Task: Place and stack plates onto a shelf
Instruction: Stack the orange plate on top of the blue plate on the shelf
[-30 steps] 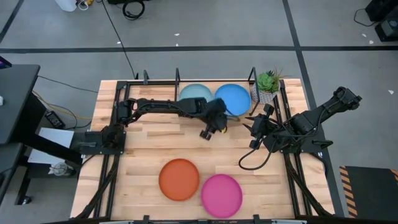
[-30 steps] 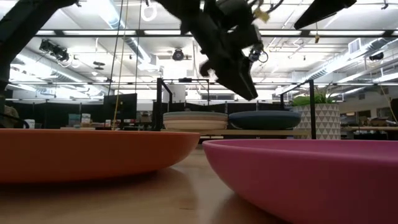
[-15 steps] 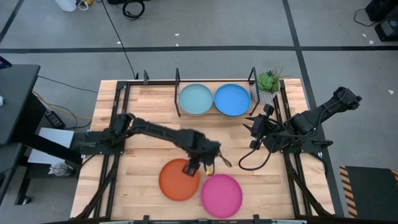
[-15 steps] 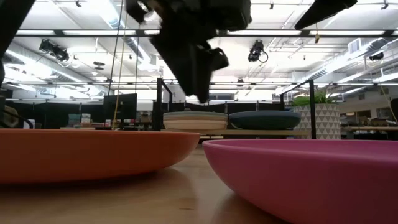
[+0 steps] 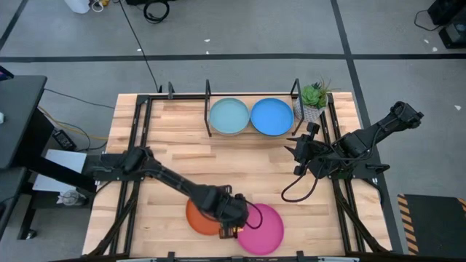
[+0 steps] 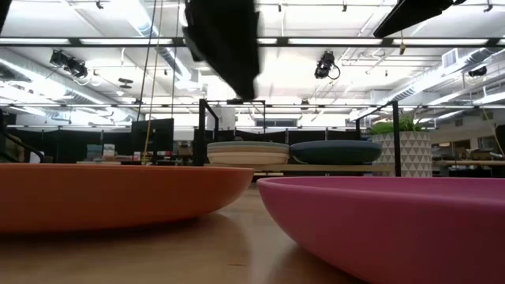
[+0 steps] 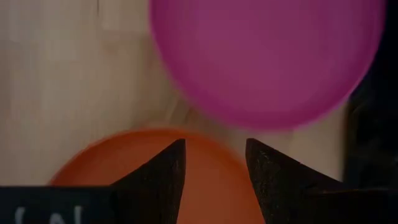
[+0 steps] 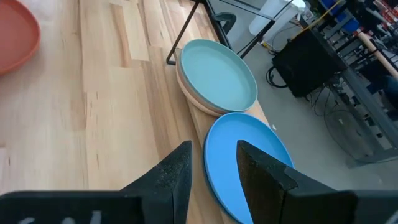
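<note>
Two plates wait loose at the near edge of the table in the high view: the orange plate [image 5: 198, 216] and the pink plate [image 5: 263, 228], lying side by side and almost touching. The left gripper [image 5: 231, 220] hangs over the gap between them, above the orange plate's inner rim. At the far edge, inside the shelf [image 5: 207, 91], the light teal plate [image 5: 228, 116] tops one stack and the blue plate [image 5: 271, 116] tops another, just beside the potted plant [image 5: 313, 96]. The right gripper [image 5: 299, 159] waits off to the right, well apart from any plate.

From table height, both loose plates fill the foreground, their shallow walls flaring up from the wood. The two stacks sit on the shelf floor behind them, and a dark part of the left arm hangs at the top of the picture.

Looking past the left wrist, the two dark fingers [image 7: 163, 177] stand apart with nothing between them, poised over the orange plate's rim, the pink plate beyond.

Past the right wrist, that gripper's fingers [image 8: 176, 171] are likewise spread and empty, facing the teal and blue stacks.

These plates look stiff, light and smooth, so a pinch would likely slip on the flat middle. The thin raised rim is the sensible place to take hold, one finger inside and one outside. The orange rim nearest the pink plate leaves little room for the outer finger.
</note>
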`<act>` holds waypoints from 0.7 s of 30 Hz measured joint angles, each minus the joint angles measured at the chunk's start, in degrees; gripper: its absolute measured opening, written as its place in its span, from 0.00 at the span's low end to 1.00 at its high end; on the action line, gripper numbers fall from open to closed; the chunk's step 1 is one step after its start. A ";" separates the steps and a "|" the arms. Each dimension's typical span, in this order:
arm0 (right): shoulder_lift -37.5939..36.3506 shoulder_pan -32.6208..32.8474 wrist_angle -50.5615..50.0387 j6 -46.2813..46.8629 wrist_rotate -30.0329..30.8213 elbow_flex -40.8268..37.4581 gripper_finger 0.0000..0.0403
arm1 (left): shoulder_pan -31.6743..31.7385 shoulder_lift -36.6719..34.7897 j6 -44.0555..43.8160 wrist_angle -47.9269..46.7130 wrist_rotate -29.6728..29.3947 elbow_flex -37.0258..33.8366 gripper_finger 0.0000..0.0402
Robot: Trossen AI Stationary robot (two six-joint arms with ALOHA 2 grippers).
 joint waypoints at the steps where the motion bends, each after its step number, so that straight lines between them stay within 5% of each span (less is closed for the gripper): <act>1: 0.00 0.01 0.00 -0.04 0.00 0.00 0.33 | -0.39 0.00 -2.65 1.54 -0.72 0.00 0.44; 11: 0.00 0.02 -0.04 -2.65 0.46 0.00 0.33 | -4.17 1.27 -21.30 6.57 -10.68 -0.06 0.44; 21: 0.00 0.02 0.11 -2.65 -0.31 -0.96 0.33 | -6.53 4.92 -28.19 4.89 -8.36 -0.07 0.44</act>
